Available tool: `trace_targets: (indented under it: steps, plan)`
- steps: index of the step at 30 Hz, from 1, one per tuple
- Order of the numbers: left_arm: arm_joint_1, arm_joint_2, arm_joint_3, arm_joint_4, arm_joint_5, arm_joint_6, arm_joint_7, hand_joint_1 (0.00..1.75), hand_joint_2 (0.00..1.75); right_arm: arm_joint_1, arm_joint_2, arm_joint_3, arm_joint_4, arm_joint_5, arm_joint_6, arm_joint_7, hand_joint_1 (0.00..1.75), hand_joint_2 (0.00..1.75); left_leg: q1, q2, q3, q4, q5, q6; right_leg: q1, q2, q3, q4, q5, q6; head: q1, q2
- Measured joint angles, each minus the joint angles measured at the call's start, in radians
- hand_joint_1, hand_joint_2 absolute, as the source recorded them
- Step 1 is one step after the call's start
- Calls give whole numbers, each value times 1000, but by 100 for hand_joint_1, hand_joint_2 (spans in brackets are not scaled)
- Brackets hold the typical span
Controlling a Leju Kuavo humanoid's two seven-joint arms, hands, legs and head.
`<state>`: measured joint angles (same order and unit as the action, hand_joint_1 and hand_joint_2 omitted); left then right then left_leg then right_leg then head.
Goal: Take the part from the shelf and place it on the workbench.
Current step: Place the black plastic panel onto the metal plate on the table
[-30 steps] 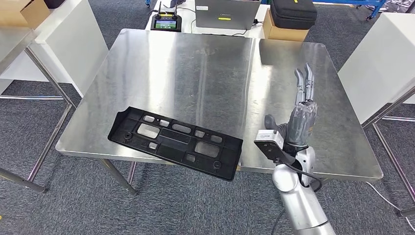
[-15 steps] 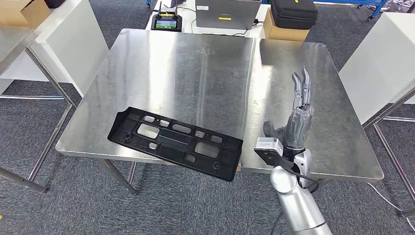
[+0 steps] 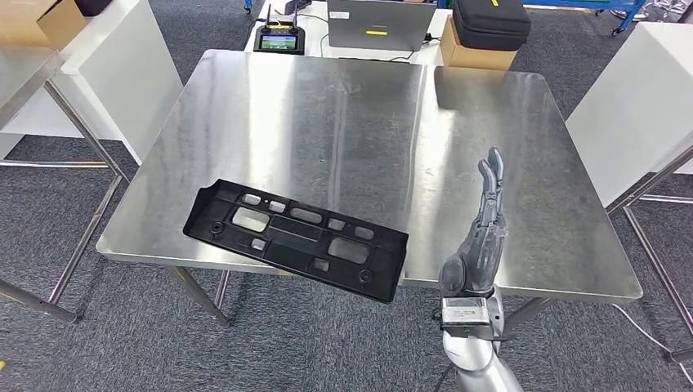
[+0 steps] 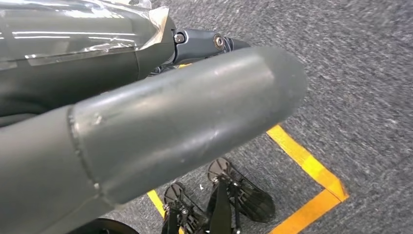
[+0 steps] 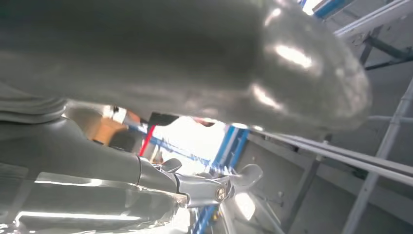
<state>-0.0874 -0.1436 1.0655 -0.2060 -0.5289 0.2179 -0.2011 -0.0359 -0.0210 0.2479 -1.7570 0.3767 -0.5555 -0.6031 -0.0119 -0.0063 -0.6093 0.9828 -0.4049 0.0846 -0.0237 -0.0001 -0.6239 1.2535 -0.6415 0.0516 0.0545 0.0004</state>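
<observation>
No legible text in these views

We can read no words, brands or numbers; the controller screen point(image 3: 276, 38) beyond the workbench point(image 3: 343, 122) glows green, its characters too small to make out; the yellow mark on the grey laptop point(image 3: 377, 15) is unreadable.

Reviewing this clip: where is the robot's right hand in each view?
Head view: right hand at lower right, fingers straight, holding nothing, above the workbench's near edge, right of the black part.
Right wrist view: right hand close up, thumb across the picture.
Left wrist view: this is the left hand, hanging over floor.
Shared landmark: grey carpet, head and left wrist views.
</observation>
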Motion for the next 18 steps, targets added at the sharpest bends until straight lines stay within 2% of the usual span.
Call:
trace_targets:
  steps: [1,3,4,5,7,9,10,12,13,14,15,16,17,18]
  plan:
    - [0,0,2,0,3,-1,3,0,0,5,1,4,-3,-8,10,-3,0,0,-1,0,-1,0,2,-1,1,0,17,-29,18,7,0,0]
    - [-1,-2,7,0,7,-2,10,0,0,10,2,12,-8,-16,27,-5,0,0,-2,0,-2,2,6,-8,0,-1,97,-174,74,15,0,0]
    - [-2,-2,10,0,9,-2,14,0,0,12,4,16,-9,-17,36,-5,0,0,-2,0,-4,3,9,-12,3,-1,132,-234,100,14,0,0]
    - [-3,-2,13,0,11,-3,17,0,0,13,6,20,-10,-16,45,-5,0,0,-3,-1,-5,6,11,-18,5,0,150,-274,117,8,-1,0]
    - [-6,-4,17,0,16,-4,22,0,0,16,9,27,-11,-14,61,-4,0,0,-4,-1,-9,10,18,-30,12,2,145,-282,133,-8,-2,0]
    - [-7,-4,21,0,18,-4,25,0,0,16,12,33,-11,-12,74,-4,0,0,1,-1,-18,21,11,-42,4,2,134,-284,141,-29,-2,0]
    - [-7,-4,23,0,19,-5,27,0,0,17,15,35,-10,-14,80,-4,0,0,4,-1,-30,44,-15,-49,0,0,131,-285,148,-40,-3,0]
    - [-7,-5,27,0,23,-5,29,0,0,19,20,37,-9,-23,94,-4,0,0,12,0,-69,149,-103,-64,-2,-3,118,-286,163,-57,-5,0]
    - [-7,-6,29,0,25,-6,29,0,0,21,22,38,-7,-29,100,-5,0,0,17,1,-91,219,-148,-72,-1,-4,108,-285,170,-60,-6,0]
    - [-7,-6,30,0,26,-5,29,0,0,22,22,37,-5,-36,105,-6,0,0,21,1,-104,274,-175,-77,0,-5,99,-283,176,-60,-6,0]
    - [-7,-6,33,0,26,-4,29,0,0,24,23,37,-2,-44,110,-8,0,0,25,2,-102,300,-183,-82,0,-5,90,-281,182,-57,-6,0]
    - [-7,-6,35,0,27,-2,29,0,0,26,23,36,2,-51,113,-10,0,0,28,3,-80,288,-173,-84,0,-5,83,-279,186,-55,-6,0]
    - [-7,-7,37,0,27,-1,30,0,0,28,25,36,5,-59,116,-13,0,0,31,3,-38,235,-150,-85,-1,-5,77,-276,190,-53,-6,0]
    - [-8,-7,39,0,28,1,30,0,0,29,27,34,8,-68,119,-15,0,0,34,3,17,160,-128,-85,-2,-5,72,-273,193,-49,-6,0]
